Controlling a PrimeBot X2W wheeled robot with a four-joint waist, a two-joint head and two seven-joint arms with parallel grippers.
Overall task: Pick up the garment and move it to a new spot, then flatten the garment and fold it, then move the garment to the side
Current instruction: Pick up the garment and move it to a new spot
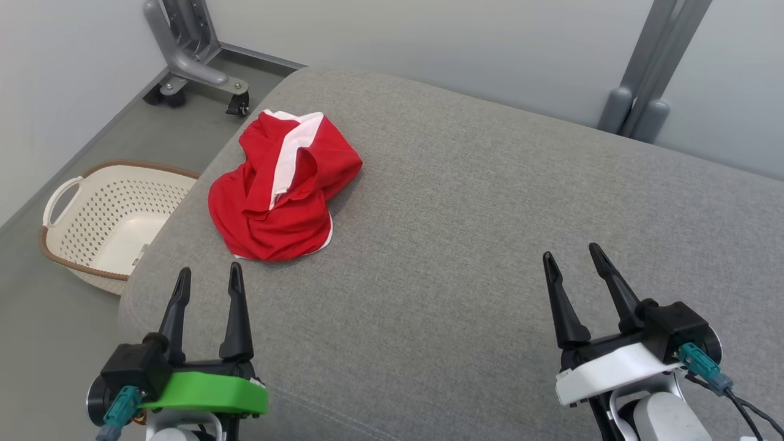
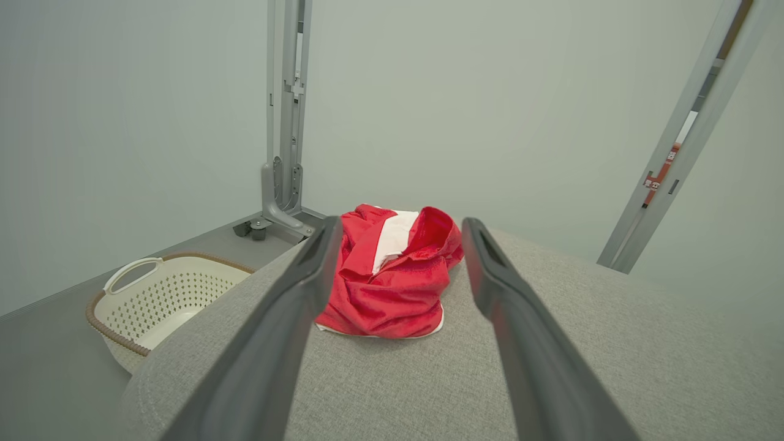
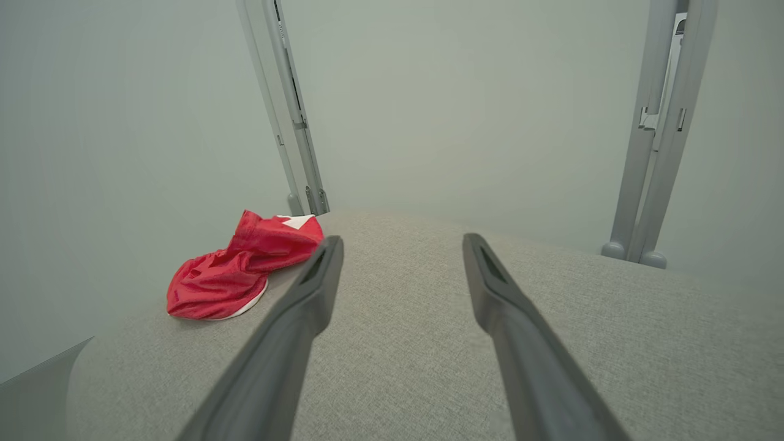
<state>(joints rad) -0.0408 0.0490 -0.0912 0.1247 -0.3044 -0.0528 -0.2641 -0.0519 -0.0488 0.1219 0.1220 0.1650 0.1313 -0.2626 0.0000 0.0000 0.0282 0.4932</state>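
Note:
A red garment (image 1: 278,190) with white trim lies crumpled on the grey cushioned surface (image 1: 465,202), near its far left edge. My left gripper (image 1: 208,277) hovers open at the lower left, short of the garment, nothing between its fingers. In the left wrist view the garment (image 2: 392,278) sits straight ahead between the spread fingers of the left gripper (image 2: 401,229). My right gripper (image 1: 574,254) stands open at the lower right, far from the cloth. From the right wrist, the garment (image 3: 239,272) lies off to the left of the right gripper (image 3: 401,242).
A cream perforated laundry basket (image 1: 110,217) with a brown rim stands on the floor left of the cushion; the same basket (image 2: 162,300) appears from the left wrist. A grey wheeled stand base (image 1: 196,67) and a grey post (image 1: 646,79) stand behind, against pale walls.

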